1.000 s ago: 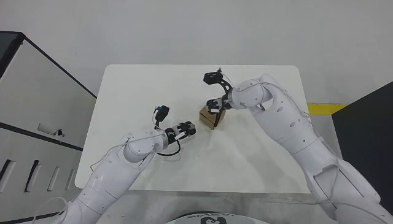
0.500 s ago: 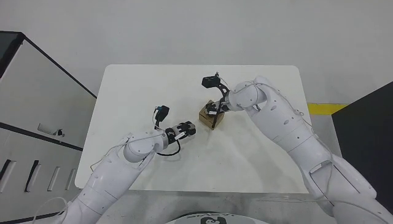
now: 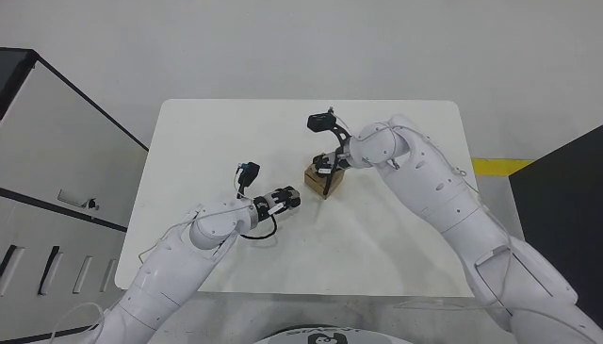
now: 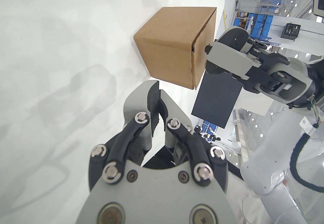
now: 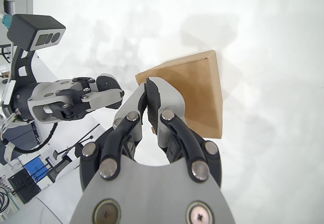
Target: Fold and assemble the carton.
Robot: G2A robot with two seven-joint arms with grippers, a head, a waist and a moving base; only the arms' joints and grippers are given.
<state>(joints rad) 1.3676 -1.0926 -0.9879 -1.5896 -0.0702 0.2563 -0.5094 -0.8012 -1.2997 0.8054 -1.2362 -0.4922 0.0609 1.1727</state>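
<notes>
- The small brown cardboard carton (image 3: 323, 180) sits near the middle of the white worktop (image 3: 405, 250). Its walls are squared up, and its flaps look closed.
- Your right gripper (image 5: 149, 94) is at the carton's upper edge, with its jaws pressed together. You cannot tell whether a flap edge is pinched between them.
- Your left gripper (image 4: 155, 102) hovers just beside the carton without touching it, jaws closed on nothing.
- The carton looks light and nothing braces it. If you push on it from the right, the whole box will likely slide or tip toward the left gripper.
- Closed jaws make a narrow tip. Pressing off-centre could crease a flap askew or dent the wall beneath it.
- The two grippers sit near each other across the carton. A quick move by either one could bump the other or knock the box out of square.
</notes>
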